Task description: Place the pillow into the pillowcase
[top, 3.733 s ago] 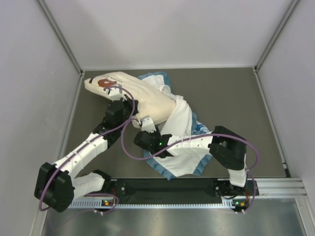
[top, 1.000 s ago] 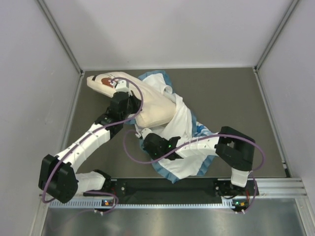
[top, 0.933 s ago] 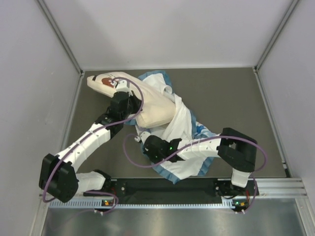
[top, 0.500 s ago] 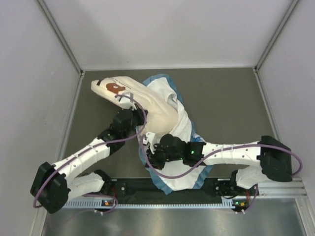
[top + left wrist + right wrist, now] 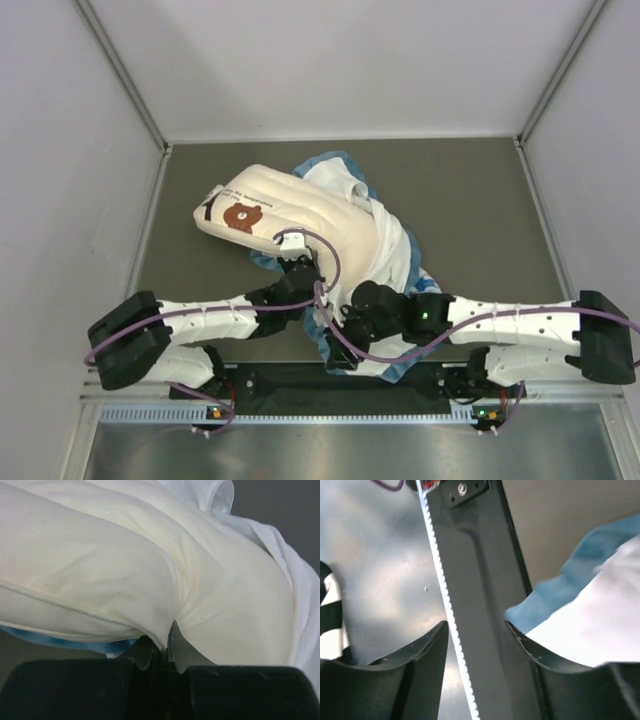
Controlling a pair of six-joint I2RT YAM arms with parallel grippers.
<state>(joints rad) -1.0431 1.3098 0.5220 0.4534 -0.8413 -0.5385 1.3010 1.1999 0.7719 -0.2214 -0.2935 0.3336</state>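
Note:
The cream pillow (image 5: 290, 205) lies at centre left with its brown bear logo end toward the left. Its right end rests in the white inside of the pillowcase (image 5: 390, 245), whose blue edge shows behind and in front. My left gripper (image 5: 303, 272) is shut on a pinch of the pillow's near side; in the left wrist view the pillow (image 5: 125, 565) fills the frame above the closed left gripper (image 5: 167, 641). My right gripper (image 5: 347, 335) is open at the pillowcase's near edge. In the right wrist view the right gripper (image 5: 477, 640) is empty, and the pillowcase's blue hem (image 5: 560, 595) lies beside one finger.
The black base rail (image 5: 300, 380) and a metal strip run along the near edge, right under the right gripper; the rail shows in the right wrist view (image 5: 475, 555). Grey walls close the mat (image 5: 480, 200) on the left, back and right.
Both arms have drawn back toward the near edge. The left gripper has pulled the pillow nearer and to the right, logo now facing up. The right gripper has moved to the pillowcase's near edge.

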